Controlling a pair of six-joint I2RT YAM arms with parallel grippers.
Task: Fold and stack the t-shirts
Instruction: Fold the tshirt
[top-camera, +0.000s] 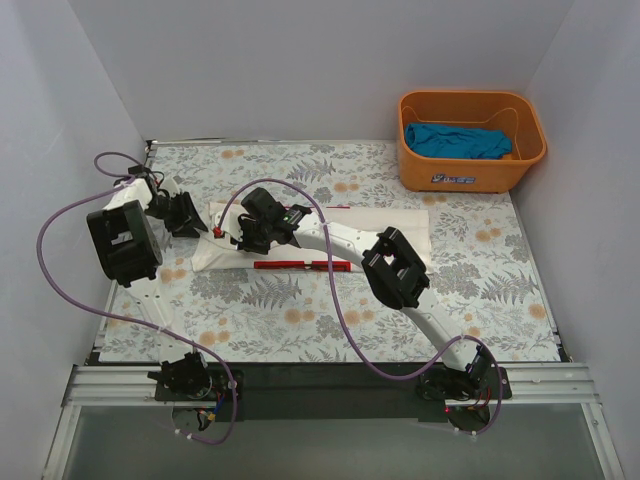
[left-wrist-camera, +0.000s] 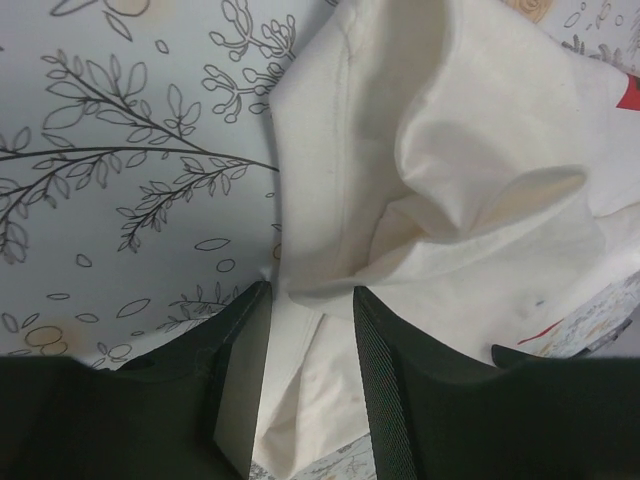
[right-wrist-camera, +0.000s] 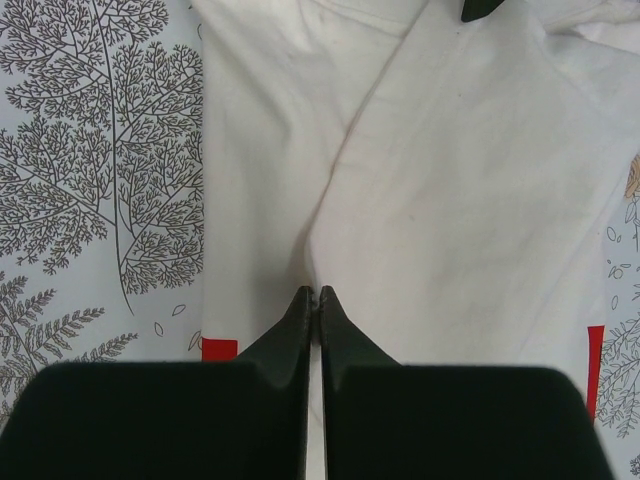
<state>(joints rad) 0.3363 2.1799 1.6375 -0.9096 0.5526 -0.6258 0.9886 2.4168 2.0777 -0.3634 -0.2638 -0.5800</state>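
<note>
Closest of all, my right pincer (right-wrist-camera: 318, 298) has its two fingers pressed tip to tip, down on the white shirt (right-wrist-camera: 450, 180). A crease in the cloth runs straight into the tips, but I cannot tell whether any cloth is caught between them. My left pincer (left-wrist-camera: 311, 292) stands with its fingers (left-wrist-camera: 385, 390) apart, straddling a bunched fold at the shirt's left end, with cloth in the gap. The shirt lies as a long folded band across the middle of the flowered table (top-camera: 300, 320), running left to right. My right pincer is on its left part and my left pincer is at the very end. A strip of red trim (top-camera: 300, 265) shows along its near edge. Farther off, at the table's far right corner, stands an orange basket (top-camera: 470, 180), well apart from the white shirt, with a teal shirt (top-camera: 455, 140) crumpled inside it.
</note>
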